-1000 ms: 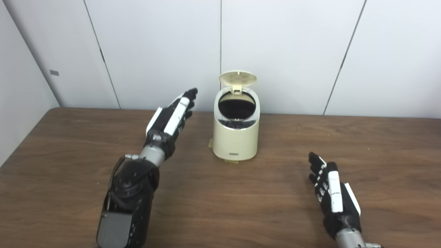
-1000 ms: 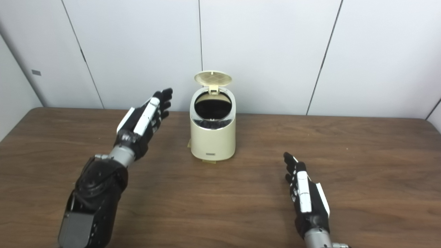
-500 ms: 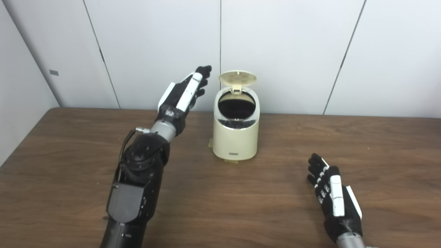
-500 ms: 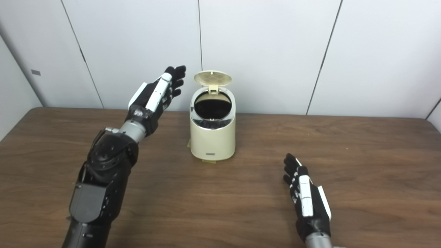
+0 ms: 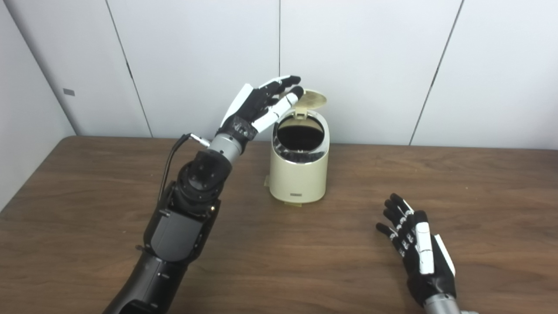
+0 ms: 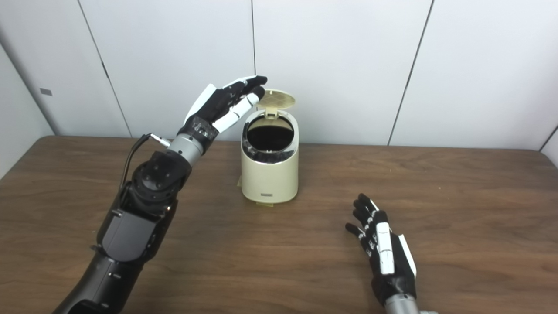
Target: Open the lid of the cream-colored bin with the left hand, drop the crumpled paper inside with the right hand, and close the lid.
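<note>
Far across the table point(image 5: 87, 244), left eye view first: the cream-colored bin point(image 5: 299, 174) stands against the wall with its lid point(image 5: 310, 99) raised on the far hinge, mouth dark and open. The left hand point(image 5: 261, 104) is up at the lid's left edge, fingers spread, holding nothing; its fingertips cover that edge, so I can't tell whether they touch it. The right hand point(image 5: 418, 248) lies low on the near right, fingers apart, empty. No crumpled paper shows anywhere on the wood, so I judge it's already dropped in, though the dark mouth shows nothing, and closing is what's left

Over to the right eye view: more of the lid point(image 6: 275, 99) is visible past the left hand point(image 6: 226, 104), fingertips right at its rim. The bin point(image 6: 270, 174) and right hand point(image 6: 386, 257) read the same
</note>
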